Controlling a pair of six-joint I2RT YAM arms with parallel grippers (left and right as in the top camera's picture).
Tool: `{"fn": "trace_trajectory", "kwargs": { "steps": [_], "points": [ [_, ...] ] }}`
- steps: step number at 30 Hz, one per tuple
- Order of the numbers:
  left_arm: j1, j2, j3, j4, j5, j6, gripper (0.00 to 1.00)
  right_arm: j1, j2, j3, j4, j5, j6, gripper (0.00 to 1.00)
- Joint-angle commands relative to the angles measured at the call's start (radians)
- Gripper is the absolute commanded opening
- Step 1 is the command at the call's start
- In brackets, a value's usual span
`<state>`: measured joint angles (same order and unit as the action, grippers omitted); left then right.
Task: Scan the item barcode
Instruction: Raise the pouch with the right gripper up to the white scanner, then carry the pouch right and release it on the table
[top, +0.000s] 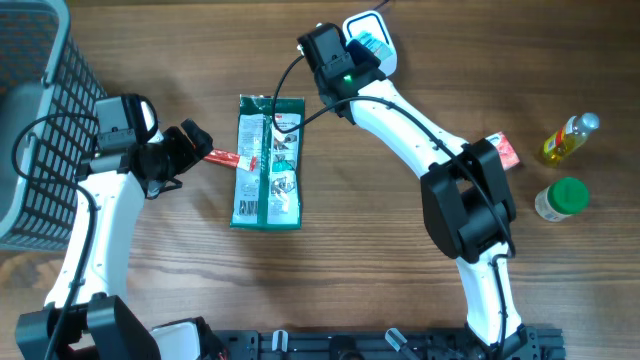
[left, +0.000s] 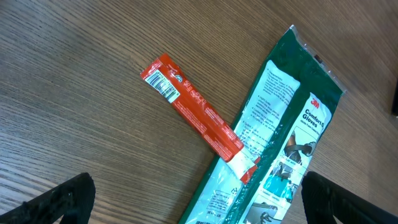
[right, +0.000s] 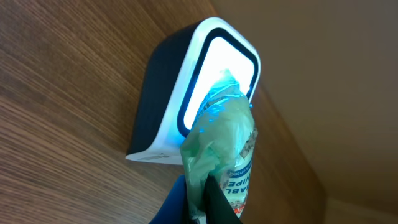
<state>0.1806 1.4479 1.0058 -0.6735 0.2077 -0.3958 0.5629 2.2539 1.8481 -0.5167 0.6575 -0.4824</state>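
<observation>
Wipes packet (right: 221, 146) fills the right wrist view, pinched in the shut right claw (right: 198, 202). Directly ahead of the claw tips, the lit scanner (right: 165, 93) stands on the worktop (right: 56, 124).

Left wrist view: left claw (left: 194, 183) spread wide, holding nothing. Below it lie a red sachet (left: 193, 109) and a green gloves pack (left: 286, 118), overlapping.

Overhead: packet held at the scanner, at the right claw's tip; sachet just ahead of the left claw.

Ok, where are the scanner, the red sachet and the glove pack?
scanner (right: 208, 62), right wrist view, lit window.
red sachet (left: 193, 109), left wrist view, mid-length.
glove pack (top: 267, 170), overhead view, centre of the pack.
</observation>
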Motion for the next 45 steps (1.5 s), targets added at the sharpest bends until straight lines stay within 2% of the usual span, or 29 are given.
{"fn": "trace_trajectory", "kwargs": {
  "steps": [1,4,8,13,15,18,25,30,31,33,34,35,37,39,41,43,45],
  "points": [
    [0.001,-0.006,0.010,0.003,0.005,-0.005,1.00,-0.011,-0.016,0.002,-0.021,0.011,0.111,0.04],
    [0.001,-0.006,0.010,0.003,0.005,-0.005,1.00,-0.012,-0.113,0.002,-0.065,0.060,0.193,0.05],
    [0.001,-0.006,0.010,0.003,0.005,-0.005,1.00,-0.021,-0.333,0.002,-0.254,0.037,0.333,0.04],
    [0.001,-0.006,0.010,0.003,0.005,-0.005,1.00,-0.073,-0.518,0.002,-0.569,-0.212,0.449,0.04],
    [0.001,-0.006,0.010,0.003,0.005,-0.005,1.00,-0.126,-0.539,0.002,-0.755,-0.374,0.460,0.04],
    [0.001,-0.006,0.010,0.003,0.005,-0.005,1.00,-0.188,-0.529,-0.038,-0.882,-0.510,0.459,0.04],
    [0.001,-0.006,0.010,0.003,0.005,-0.005,1.00,-0.266,-0.529,-0.342,-0.893,-0.519,0.420,0.04],
    [0.001,-0.006,0.010,0.003,0.005,-0.005,1.00,-0.302,-0.528,-0.558,-0.797,-0.437,0.410,0.04],
    [0.001,-0.006,0.010,0.003,0.005,-0.005,1.00,-0.314,-0.528,-0.611,-0.747,-0.366,0.439,0.07],
    [0.001,-0.006,0.010,0.003,0.005,-0.005,1.00,-0.330,-0.528,-0.670,-0.671,-0.264,0.483,0.23],
    [0.001,-0.006,0.010,0.003,0.005,-0.005,1.00,-0.340,-0.528,-0.697,-0.626,-0.219,0.502,0.32],
    [0.001,-0.006,0.010,0.003,0.005,-0.005,1.00,-0.345,-0.528,-0.714,-0.574,-0.206,0.521,0.50],
    [0.001,-0.006,0.010,0.003,0.005,-0.005,1.00,-0.346,-0.528,-0.732,-0.487,-0.210,0.570,0.65],
    [0.001,-0.006,0.010,0.003,0.005,-0.005,1.00,-0.345,-0.528,-0.739,-0.420,-0.249,0.635,0.69],
    [0.001,-0.006,0.010,0.003,0.005,-0.005,1.00,-0.345,-0.528,-0.740,-0.366,-0.378,0.684,0.71],
    [0.001,-0.006,0.010,0.003,0.005,-0.005,1.00,-0.345,-0.528,-0.741,-0.297,-0.624,0.737,0.74],
    [0.001,-0.006,0.010,0.003,0.005,-0.005,1.00,-0.345,-0.528,-0.742,-0.245,-0.782,0.813,0.79]
  ]
}}
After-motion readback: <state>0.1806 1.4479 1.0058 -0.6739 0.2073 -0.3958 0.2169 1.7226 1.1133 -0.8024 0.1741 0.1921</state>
